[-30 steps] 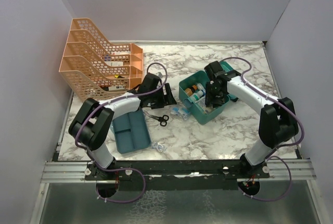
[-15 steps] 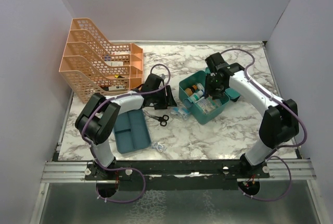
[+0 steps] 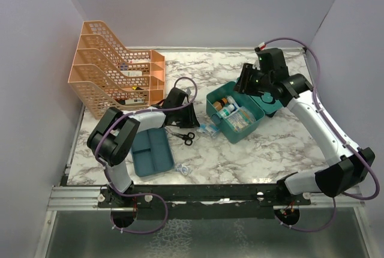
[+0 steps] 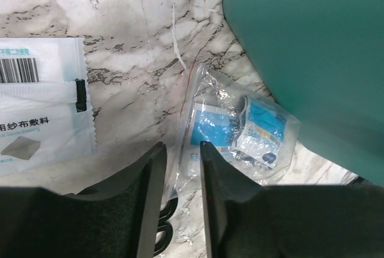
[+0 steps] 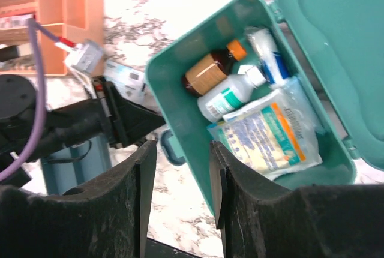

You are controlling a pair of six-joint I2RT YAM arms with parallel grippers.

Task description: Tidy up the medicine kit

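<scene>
The medicine kit point(image 3: 241, 132) stands open mid-table with its lid point(image 3: 269, 100) tipped back; its teal wall point(image 4: 312, 48) fills the upper right of the left wrist view. Inside lie a brown bottle point(image 5: 207, 73), a white bottle point(image 5: 231, 95) and a printed packet point(image 5: 273, 135). My right gripper point(image 3: 247, 81) point(image 5: 182, 147) hovers open above the kit's rim point(image 5: 180, 120), holding nothing. My left gripper point(image 3: 193, 114) point(image 4: 183, 150) is low at the kit's left side. Its jaws stand narrowly apart, with the edge of a clear bag of blue packets point(image 4: 240, 129) between them.
A white gauze sachet point(image 4: 36, 108) lies left of the bag. Black scissors point(image 3: 183, 136) lie in front of the left gripper. A flat teal divided tray point(image 3: 151, 150) and a small clear bag point(image 3: 183, 169) sit nearer the front. An orange mesh rack point(image 3: 111, 69) stands back left.
My right gripper has risen out of the kit and moved slightly toward the back. My left gripper's jaws have narrowed around the clear bag's edge.
</scene>
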